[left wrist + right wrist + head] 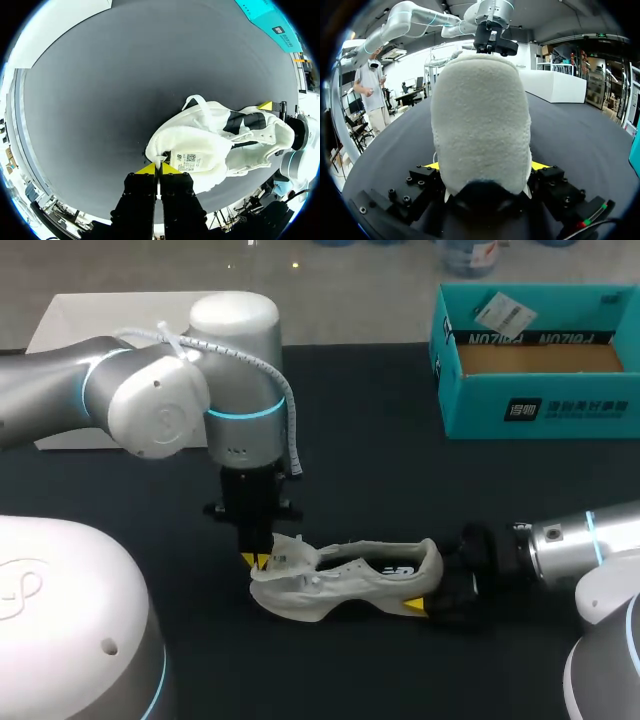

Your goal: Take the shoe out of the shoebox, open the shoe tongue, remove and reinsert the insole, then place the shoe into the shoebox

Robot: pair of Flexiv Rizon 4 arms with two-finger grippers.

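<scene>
Opening the tongue: the shoe (pixel 345 580) lies on the table (pixel 380 470), outside the shoebox (pixel 540 405) and well apart from it.
The right gripper (pixel 486 167) clamps the heel (pixel 480 125), the end nearer the shoebox. The left gripper (pixel 160 168), tips pressed together, pinches the edge of the tongue (pixel 192 159) on the far side. The tongue is probably best drawn slowly away from the shoebox against a firm heel grip, or the thin pinch may slip.

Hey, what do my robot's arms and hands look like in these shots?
The left arm and right arm are silver-white, with rounded joints and glowing cyan rings. A white cable runs along the left one. The left hand and right hand are black, boxy, with yellow tips.
</scene>
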